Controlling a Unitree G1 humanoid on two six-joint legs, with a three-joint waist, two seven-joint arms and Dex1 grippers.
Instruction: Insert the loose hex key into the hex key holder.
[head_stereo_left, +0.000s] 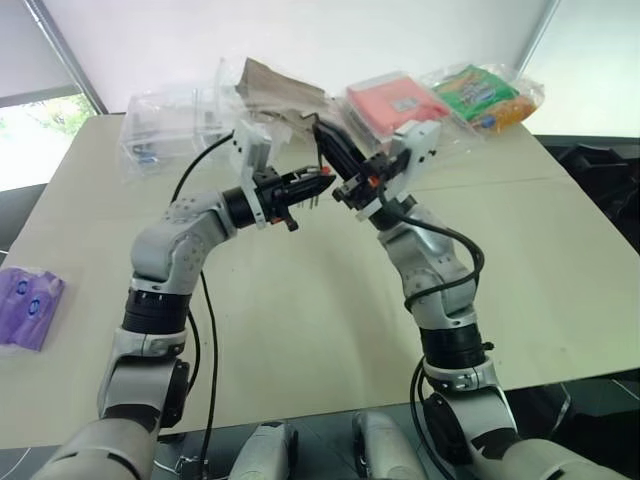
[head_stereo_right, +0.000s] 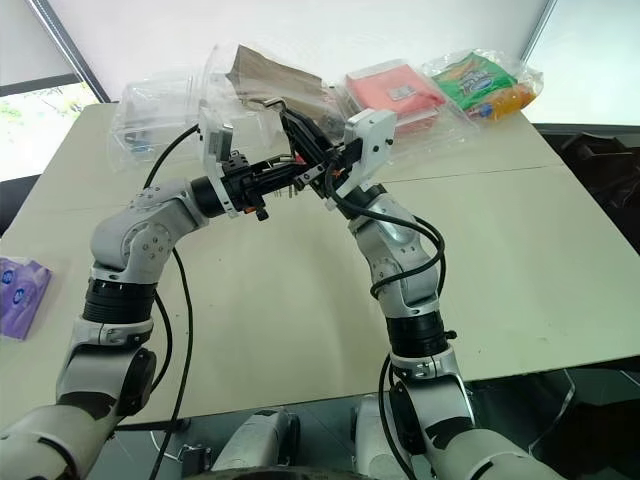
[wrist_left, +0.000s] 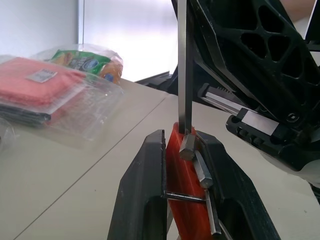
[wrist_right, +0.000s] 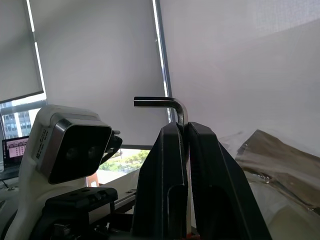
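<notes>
The hex key holder (wrist_left: 180, 200) is an orange-red block with short grey keys sticking out of it. My left gripper (wrist_left: 182, 145) is shut on it, one black finger on each side, held above the table (head_stereo_left: 300, 330). The loose hex key (wrist_right: 155, 102) is a thin grey L-shaped rod, and my right gripper (wrist_right: 185, 127) is shut on its long leg, with the bend standing above the fingertips. In the left wrist view the hex key (wrist_left: 184, 75) comes straight down and its end meets the holder's top edge. Whether it sits in a hole I cannot tell. Both grippers meet mid-air, left gripper (head_stereo_left: 318, 182) and right gripper (head_stereo_left: 325, 135).
Along the table's far edge lie a clear plastic bag (head_stereo_left: 170, 125), a brown paper bag (head_stereo_left: 280, 88), a packed red cloth (head_stereo_left: 395, 100) and a green and orange pack (head_stereo_left: 485, 92). A purple pack (head_stereo_left: 30, 305) lies at the table's left edge.
</notes>
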